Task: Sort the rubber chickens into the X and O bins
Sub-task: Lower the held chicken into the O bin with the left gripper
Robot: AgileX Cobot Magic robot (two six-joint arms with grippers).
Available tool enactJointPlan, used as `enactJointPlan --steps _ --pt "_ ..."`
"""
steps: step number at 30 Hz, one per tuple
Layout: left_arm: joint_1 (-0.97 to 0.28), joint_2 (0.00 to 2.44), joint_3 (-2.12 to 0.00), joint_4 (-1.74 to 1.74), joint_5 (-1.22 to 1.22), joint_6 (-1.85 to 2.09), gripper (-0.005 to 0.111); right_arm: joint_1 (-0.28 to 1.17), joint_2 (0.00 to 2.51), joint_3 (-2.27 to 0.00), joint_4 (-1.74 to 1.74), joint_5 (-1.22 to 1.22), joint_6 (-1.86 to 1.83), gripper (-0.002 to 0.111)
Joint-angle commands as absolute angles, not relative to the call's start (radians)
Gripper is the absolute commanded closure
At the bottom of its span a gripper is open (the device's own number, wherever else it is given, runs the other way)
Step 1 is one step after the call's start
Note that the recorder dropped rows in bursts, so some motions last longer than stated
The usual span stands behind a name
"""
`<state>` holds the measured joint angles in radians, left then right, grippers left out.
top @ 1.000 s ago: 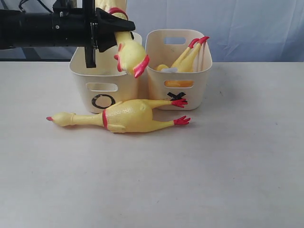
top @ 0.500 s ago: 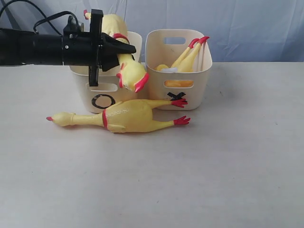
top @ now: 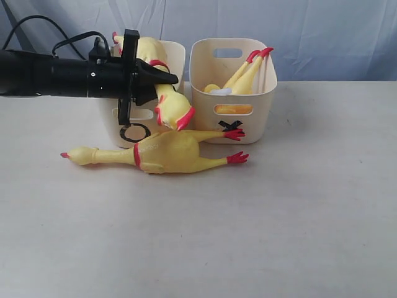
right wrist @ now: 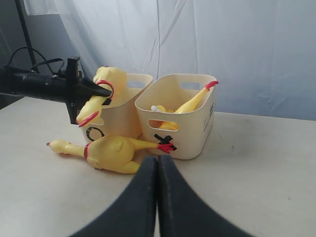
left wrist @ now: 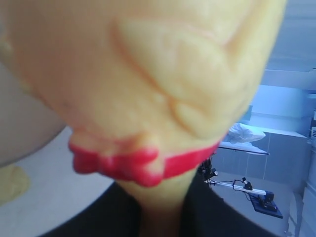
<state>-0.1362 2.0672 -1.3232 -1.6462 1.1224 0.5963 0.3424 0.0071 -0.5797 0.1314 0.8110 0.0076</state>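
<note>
Bench (top: 279,217): one rubber chicken (top: 167,152) lies lengthwise just in front of the O bin (top: 109,123). Left jaws are clenched on the neck of a second chicken (top: 172,110), beside its red band. Its head hangs outside the O bin's front wall and its body sits over the opening. Beside the O bin, the X bin (top: 260,118) holds a third chicken (top: 245,74), feet up. Right jaws are pressed together, gripping nothing.

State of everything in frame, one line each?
O bin, upright
X bin, upright
held chicken, gripped at neck, head hanging before O bin
table chicken, lying before both bins
binned chicken, in X bin, feet above rim
left end effector, shut on held chicken
right end effector, shut, empty
</note>
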Motion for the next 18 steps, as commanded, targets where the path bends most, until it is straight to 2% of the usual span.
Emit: enactJointPlan --steps 1,8,18 --pt "-0.132 2.071 -1.327 -1.682 1.167 0.601 0.089 0.339 0.000 -0.575 0.133 0.806 0.000 0.109" --pt "-0.132 2.071 -1.327 -1.697 1.167 0.601 0.068 0.339 0.000 -0.575 0.133 0.806 0.000 0.109" --pt "-0.132 2.071 -1.327 -1.719 1.167 0.577 0.064 0.339 0.000 -0.575 0.133 0.806 0.000 0.109"
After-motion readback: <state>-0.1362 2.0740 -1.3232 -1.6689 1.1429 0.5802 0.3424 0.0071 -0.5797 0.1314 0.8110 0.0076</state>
